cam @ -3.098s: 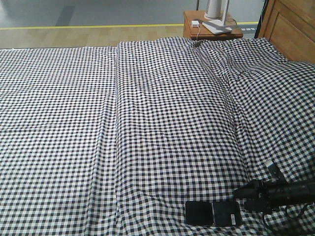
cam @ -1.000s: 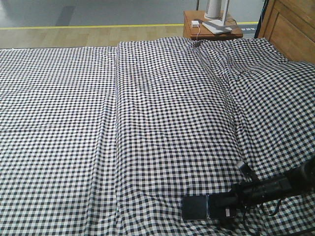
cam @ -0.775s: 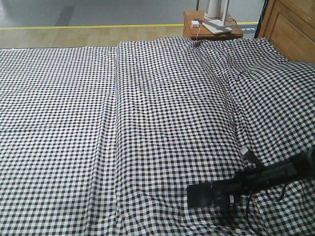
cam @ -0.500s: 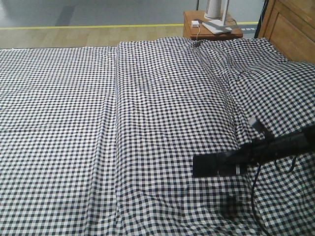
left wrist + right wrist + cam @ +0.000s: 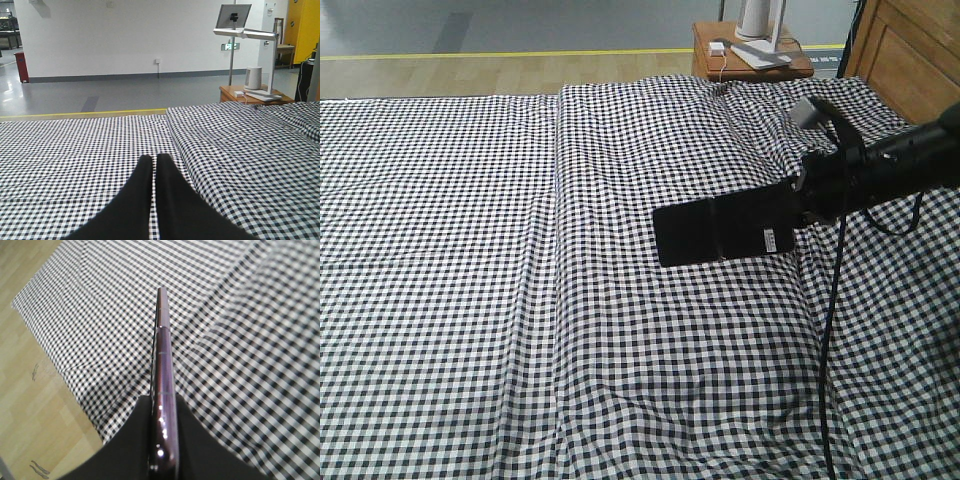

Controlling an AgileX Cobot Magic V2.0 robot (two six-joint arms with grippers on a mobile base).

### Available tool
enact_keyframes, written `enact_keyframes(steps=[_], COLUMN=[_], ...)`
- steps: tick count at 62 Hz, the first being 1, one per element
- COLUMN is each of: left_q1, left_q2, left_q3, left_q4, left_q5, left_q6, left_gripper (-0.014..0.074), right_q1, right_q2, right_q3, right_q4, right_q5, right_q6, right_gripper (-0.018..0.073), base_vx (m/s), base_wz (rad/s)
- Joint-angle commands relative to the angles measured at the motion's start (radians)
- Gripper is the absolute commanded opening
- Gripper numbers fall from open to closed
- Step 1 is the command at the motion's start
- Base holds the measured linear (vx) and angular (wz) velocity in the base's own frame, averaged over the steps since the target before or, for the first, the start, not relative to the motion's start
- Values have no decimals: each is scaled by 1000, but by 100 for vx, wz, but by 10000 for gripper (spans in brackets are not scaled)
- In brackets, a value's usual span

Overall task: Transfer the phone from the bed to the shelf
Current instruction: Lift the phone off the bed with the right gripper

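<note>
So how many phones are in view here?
1. The phone is held by one end in the right gripper, above the bed. No other shows, though one could lie out of view.

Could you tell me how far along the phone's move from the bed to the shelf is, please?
Done: the phone is off the bed, held in the air by one end in the right gripper. In hand: the carry. Left: reaching the shelf, which no view shows, and placing the phone there. The left gripper is shut and empty.
</note>
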Motion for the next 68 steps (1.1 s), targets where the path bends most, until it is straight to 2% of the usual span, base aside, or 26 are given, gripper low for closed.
enact_keyframes(steps=[1, 18, 42, 50, 68], left_q1=[0, 0, 0, 0, 0], left_q2=[-5, -5, -5, -5, -5], left_q3=[-25, -25, -25, -25, -25], left_q4=[-10, -10, -10, -10, -10], left_q5=[-71, -71, -71, -71, -71], left_q6=[-9, -9, -9, -9, -9], left_gripper=[1, 1, 1, 1, 1], right_q1=[34, 147, 346, 379, 378], right_q2=[-134, -368, -553, -586, -626], right_q3=[38, 225, 245, 245, 245], right_q4=[49, 70, 103, 103, 104], right_q5=[101, 100, 100, 99, 99], right_q6=[-10, -36, -8, 6, 6], right_gripper=[-3, -3, -3, -3, -3], base_vx=[0, 0, 0, 0, 0], base_wz=[0, 0, 0, 0, 0])
